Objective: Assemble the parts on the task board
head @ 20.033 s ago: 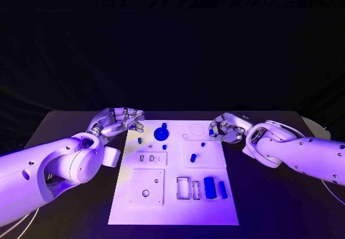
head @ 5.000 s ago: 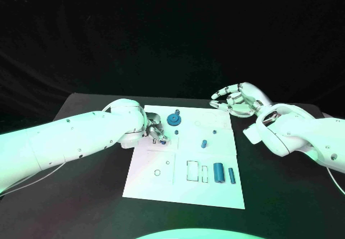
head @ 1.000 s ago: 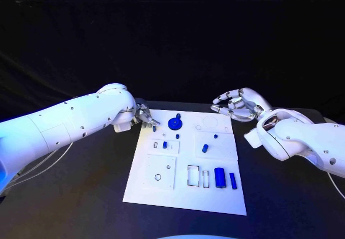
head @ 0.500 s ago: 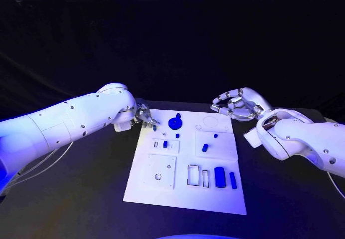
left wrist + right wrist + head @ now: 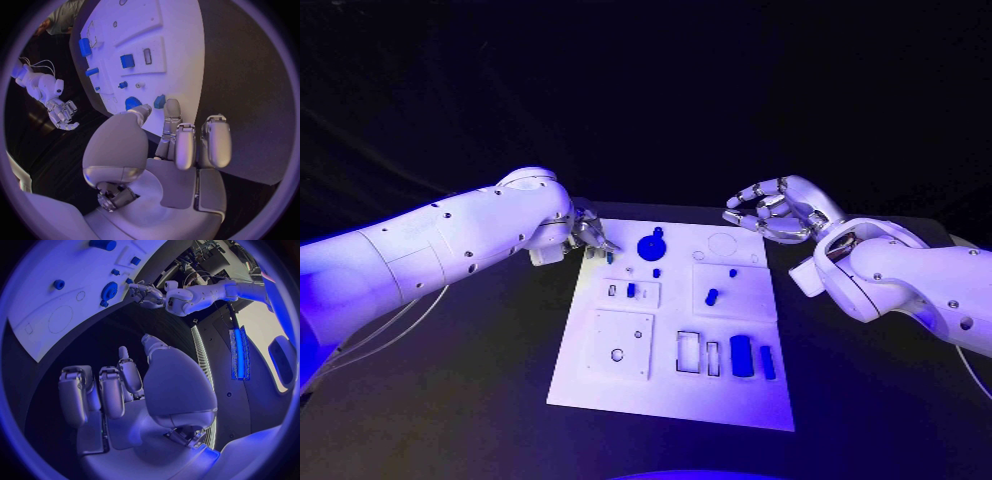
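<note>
The white task board (image 5: 672, 385) lies in the middle of the table. My left hand (image 5: 589, 237) (image 5: 169, 145) hovers at the board's far left edge. Its thumb and one fingertip flank a small blue piece (image 5: 607, 257) (image 5: 159, 101) at that edge; I cannot tell whether they pinch it. A blue gear (image 5: 651, 245) (image 5: 109, 290) sits just to the right of that hand. A blue peg (image 5: 630, 290) (image 5: 127, 60) stands in a slot. My right hand (image 5: 776, 212) (image 5: 125, 390) hangs beyond the far right corner, fingers loosely curved and apart, holding nothing.
Two blue bars (image 5: 741, 355) (image 5: 767, 362) lie at the board's near right beside empty rectangular slots (image 5: 688, 352). Another blue piece (image 5: 711, 296) and two tiny ones (image 5: 656, 272) (image 5: 733, 272) sit mid-board. Thin cables (image 5: 387, 330) trail beside my left arm over the black table (image 5: 473, 400).
Over the last second hardly anything moved. Five seconds ago my left hand was down over the slots; it has drawn back to the far left edge. A peg now stands in the slot.
</note>
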Motion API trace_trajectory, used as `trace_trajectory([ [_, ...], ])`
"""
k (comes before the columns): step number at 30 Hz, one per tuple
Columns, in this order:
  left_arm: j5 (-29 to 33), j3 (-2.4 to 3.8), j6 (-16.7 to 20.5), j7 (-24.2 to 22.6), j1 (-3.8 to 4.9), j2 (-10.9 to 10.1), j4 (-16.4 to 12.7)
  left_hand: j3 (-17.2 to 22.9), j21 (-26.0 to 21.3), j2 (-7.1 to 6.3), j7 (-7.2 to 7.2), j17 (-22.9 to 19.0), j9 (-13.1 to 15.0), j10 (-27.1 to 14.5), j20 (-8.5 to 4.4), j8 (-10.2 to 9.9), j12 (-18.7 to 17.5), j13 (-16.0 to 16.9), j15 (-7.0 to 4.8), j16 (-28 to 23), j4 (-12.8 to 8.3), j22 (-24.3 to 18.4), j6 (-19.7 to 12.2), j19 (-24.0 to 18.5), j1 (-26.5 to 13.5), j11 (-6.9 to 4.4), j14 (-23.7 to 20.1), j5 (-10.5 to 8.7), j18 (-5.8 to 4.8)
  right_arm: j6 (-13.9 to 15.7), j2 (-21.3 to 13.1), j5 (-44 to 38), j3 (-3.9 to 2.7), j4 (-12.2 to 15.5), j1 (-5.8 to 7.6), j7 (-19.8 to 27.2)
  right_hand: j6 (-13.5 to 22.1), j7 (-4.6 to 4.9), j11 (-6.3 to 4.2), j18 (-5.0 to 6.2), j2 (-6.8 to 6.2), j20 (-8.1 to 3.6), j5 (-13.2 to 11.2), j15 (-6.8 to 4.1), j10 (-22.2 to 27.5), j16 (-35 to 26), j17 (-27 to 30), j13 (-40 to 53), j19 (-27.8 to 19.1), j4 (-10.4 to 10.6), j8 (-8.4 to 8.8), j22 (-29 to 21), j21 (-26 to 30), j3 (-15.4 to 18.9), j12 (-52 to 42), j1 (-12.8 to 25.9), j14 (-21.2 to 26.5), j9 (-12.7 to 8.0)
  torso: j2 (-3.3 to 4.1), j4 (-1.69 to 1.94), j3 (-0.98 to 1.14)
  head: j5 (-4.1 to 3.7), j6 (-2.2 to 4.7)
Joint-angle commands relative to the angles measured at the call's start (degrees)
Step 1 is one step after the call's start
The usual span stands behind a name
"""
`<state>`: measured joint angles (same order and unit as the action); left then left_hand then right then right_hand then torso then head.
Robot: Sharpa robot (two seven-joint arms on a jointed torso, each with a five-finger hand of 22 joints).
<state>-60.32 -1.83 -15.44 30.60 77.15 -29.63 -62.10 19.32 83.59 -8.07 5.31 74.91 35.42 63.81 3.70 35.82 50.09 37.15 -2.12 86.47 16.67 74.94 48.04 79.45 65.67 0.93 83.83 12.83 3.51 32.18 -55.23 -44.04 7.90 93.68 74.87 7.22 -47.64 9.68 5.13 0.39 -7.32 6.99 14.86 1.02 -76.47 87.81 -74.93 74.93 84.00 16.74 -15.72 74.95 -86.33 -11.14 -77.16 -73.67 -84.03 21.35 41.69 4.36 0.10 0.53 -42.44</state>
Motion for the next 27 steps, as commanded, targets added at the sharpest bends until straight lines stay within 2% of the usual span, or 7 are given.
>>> trace_trajectory([
  [1,0.6,-0.03,-0.9,-0.1,-0.06,0.2,0.1,0.4,0.3,-0.1,-0.13,9.4,-0.1,0.5,0.15,0.3,0.4,-0.1,-0.3,0.3,0.1,1.8,0.4,0.5,0.7,0.04,4.6,0.17,-0.31,-0.5,0.1,-0.5,-0.01,0.0,-0.05,0.5,-0.1,-0.08,-0.26,0.78,-0.03,-0.21,0.2,-0.34,0.2,-0.3,-7.9,0.3,3.2,-0.1,-0.36,12.1,0.3,0.2,0.3,0.5,-4.3,-0.1,0.04,-0.01,0.0,-0.12,-0.04],
  [8,0.6,-0.09,-0.5,-0.1,-0.1,0.2,0.2,0.6,0.3,0.34,-0.33,9.4,-0.2,0.9,0.07,0.5,0.7,0.1,-0.44,0.3,0.0,1.9,0.8,0.6,1.2,-0.13,4.6,0.23,-0.33,-0.5,0.0,-0.5,-0.01,0.1,-0.05,0.5,-0.1,-0.08,-0.26,0.78,-0.03,-0.21,0.2,-0.34,0.2,-0.3,-7.9,0.3,3.2,-0.1,-0.36,12.1,0.3,0.2,0.3,0.5,-4.3,-0.1,0.01,0.08,0.03,-0.23,-0.12],
  [14,1.0,-0.1,-0.2,-0.3,-0.1,0.3,0.2,2.2,0.4,1.42,-0.69,9.4,-0.5,1.1,-0.13,0.7,1.0,0.1,-0.77,0.3,-0.1,2.1,1.0,0.6,4.0,-0.48,4.6,0.25,-0.35,-0.5,0.0,-0.5,-0.01,0.1,-0.05,0.5,-0.1,-0.08,-0.26,0.78,-0.03,-0.21,0.2,-0.34,0.2,-0.3,-7.9,0.3,3.2,-0.1,-0.36,12.1,0.3,0.2,0.3,0.5,-4.3,-0.1,-0.01,0.06,0.01,-0.19,-0.19],
  [18,1.6,-0.1,0.2,-0.6,-0.11,0.3,0.1,5.7,0.4,2.26,-0.98,9.5,-0.5,1.3,-0.3,1.2,1.3,0.1,-1.09,0.4,-0.9,2.2,0.8,0.6,9.0,-0.77,4.6,0.27,-0.36,-0.5,0.0,-0.5,-0.01,0.1,-0.05,0.5,-0.1,-0.09,-0.27,0.77,0.05,-0.21,0.3,-0.35,0.1,-0.4,-7.9,0.3,3.2,-0.1,-0.4,12.1,0.3,0.2,0.2,0.5,-4.3,-0.1,-0.03,0.05,-0.01,-0.16,-0.21],
  [20,1.9,-0.1,0.2,-0.7,-0.11,0.3,0.1,8.0,0.4,2.46,-1.05,9.5,-0.4,1.4,-0.35,1.5,1.2,0.0,-1.15,0.4,-2.0,2.2,0.4,0.5,11.6,-0.87,4.6,0.3,-0.36,-0.5,0.0,-0.5,-0.01,0.2,-0.05,0.5,-0.1,-0.1,-0.28,0.77,0.13,-0.22,0.4,-0.36,0.1,-0.4,-7.8,0.3,3.2,-0.1,-0.44,12.1,0.3,0.1,0.2,0.5,-4.3,-0.1,-0.03,0.05,-0.01,-0.15,-0.22],
  [22,2.1,-0.1,0.2,-0.8,-0.11,0.3,0.1,10.6,0.4,2.11,-0.94,9.6,-0.2,1.4,-0.38,1.9,1.1,-0.2,-1.1,0.5,-3.5,2.3,-0.1,0.5,13.7,-0.83,4.7,0.3,-0.36,-0.5,0.0,-0.5,-0.01,0.2,-0.05,0.5,-0.1,-0.1,-0.28,0.77,0.13,-0.22,0.4,-0.36,0.1,-0.4,-7.8,0.3,3.2,-0.1,-0.44,12.1,0.3,0.1,0.2,0.5,-4.3,-0.1,-0.02,0.08,0.01,-0.16,-0.28],
  [27,2.6,-0.1,0.1,-1.0,-0.11,0.2,0.1,13.6,0.5,1.25,-0.64,9.8,0.1,1.4,-0.33,2.6,0.7,-0.8,-0.82,0.6,-4.3,2.3,-0.6,0.5,14.2,-0.55,4.7,0.22,-0.37,-0.5,0.0,-0.5,-0.01,0.2,-0.05,0.5,-0.1,-0.11,-0.28,0.77,0.15,-0.22,0.4,-0.36,0.0,-0.3,-7.9,0.4,3.2,-0.1,-0.45,12.1,0.2,0.1,0.2,0.5,-4.3,-0.1,-0.01,0.07,0.02,-0.03,-0.29],
])
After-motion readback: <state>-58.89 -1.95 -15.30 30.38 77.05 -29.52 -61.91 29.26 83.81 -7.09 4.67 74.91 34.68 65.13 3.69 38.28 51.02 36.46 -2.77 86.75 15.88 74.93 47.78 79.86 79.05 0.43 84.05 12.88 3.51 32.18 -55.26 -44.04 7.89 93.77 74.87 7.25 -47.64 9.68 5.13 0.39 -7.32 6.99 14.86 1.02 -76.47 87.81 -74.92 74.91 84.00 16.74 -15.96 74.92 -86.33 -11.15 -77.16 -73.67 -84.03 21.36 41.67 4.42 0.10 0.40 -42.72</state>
